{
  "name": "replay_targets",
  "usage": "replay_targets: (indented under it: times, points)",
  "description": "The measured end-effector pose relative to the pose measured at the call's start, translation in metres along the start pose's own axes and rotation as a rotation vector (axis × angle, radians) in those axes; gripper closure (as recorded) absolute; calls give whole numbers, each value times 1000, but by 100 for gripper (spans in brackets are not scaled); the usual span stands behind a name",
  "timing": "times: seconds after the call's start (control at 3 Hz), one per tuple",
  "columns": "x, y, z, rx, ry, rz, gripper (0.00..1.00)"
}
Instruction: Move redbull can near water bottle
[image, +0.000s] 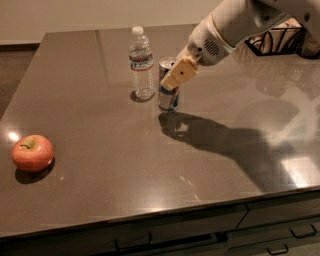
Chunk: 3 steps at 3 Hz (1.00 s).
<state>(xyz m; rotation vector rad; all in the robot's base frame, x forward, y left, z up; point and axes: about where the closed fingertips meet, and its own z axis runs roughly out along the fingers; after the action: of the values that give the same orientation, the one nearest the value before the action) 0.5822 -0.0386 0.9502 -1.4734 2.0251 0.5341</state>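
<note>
Can: I count one can (168, 99), blue and silver with a silver top, upright on the counter (125, 165).
Bottle: one bottle (141, 62), just left of the can, not touching.
End effector: my end effector (172, 79) is clamped on the can's upper half.
Room: bare surface in front and to the right; edges well away.
Apple: one apple (32, 152), far left.

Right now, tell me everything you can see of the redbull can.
The redbull can is a slim metal can, blue and silver on its body, with a shiny silver top. It stands upright beside the water bottle, close to it but not touching. The gripper holds it, jaws shut on its upper part, with one beige finger crossing its front. Its base is down at the dark table; whether it fully rests there cannot be told.
</note>
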Motion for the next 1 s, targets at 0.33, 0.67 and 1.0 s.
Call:
replay_targets:
  times: [0.33, 0.67, 1.0]
  points:
    - [-3, -17, 7, 22, -16, 38, 100]
    - [-6, -29, 16, 49, -14, 54, 100]
    - [-10, -34, 24, 78, -1, 52, 86]
